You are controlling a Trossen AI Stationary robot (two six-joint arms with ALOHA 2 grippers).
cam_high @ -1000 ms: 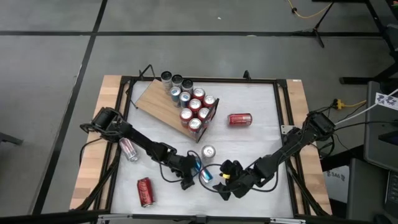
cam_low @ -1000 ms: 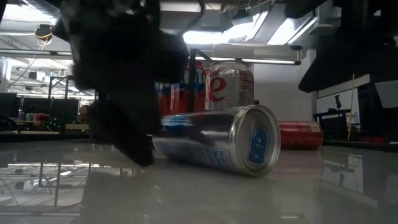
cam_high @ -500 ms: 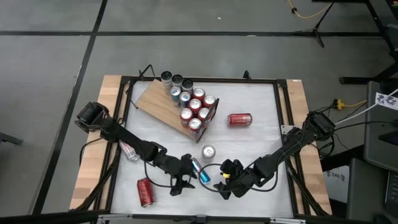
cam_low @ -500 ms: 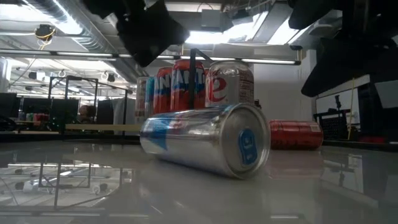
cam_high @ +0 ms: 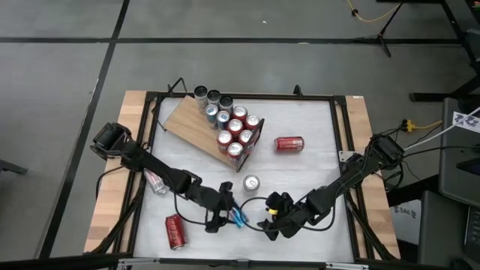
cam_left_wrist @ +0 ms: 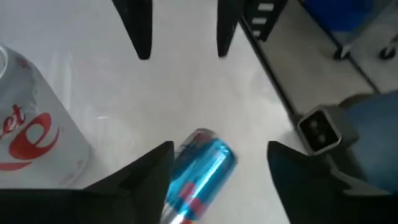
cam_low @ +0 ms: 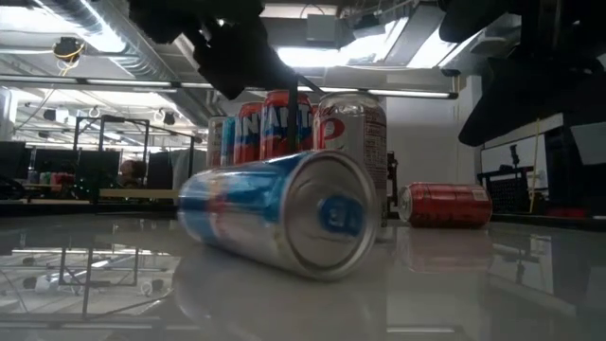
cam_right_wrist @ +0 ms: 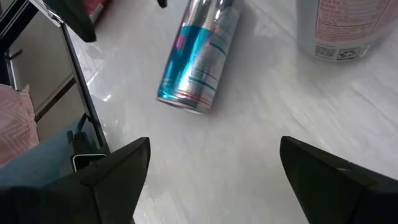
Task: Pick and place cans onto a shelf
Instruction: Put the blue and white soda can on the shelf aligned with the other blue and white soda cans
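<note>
At the table's front, the left gripper (cam_high: 225, 217) hangs spread above a lying blue-and-silver can (cam_high: 238, 218), right gripper (cam_high: 271, 225) wide beside.

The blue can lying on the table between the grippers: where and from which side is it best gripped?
Probably across the middle of its round body, from straight above. The blue can lies on its side on the table, its ends free, so fingers should straddle its width. The left gripper hangs open over it; the right gripper waits beside it.
</note>
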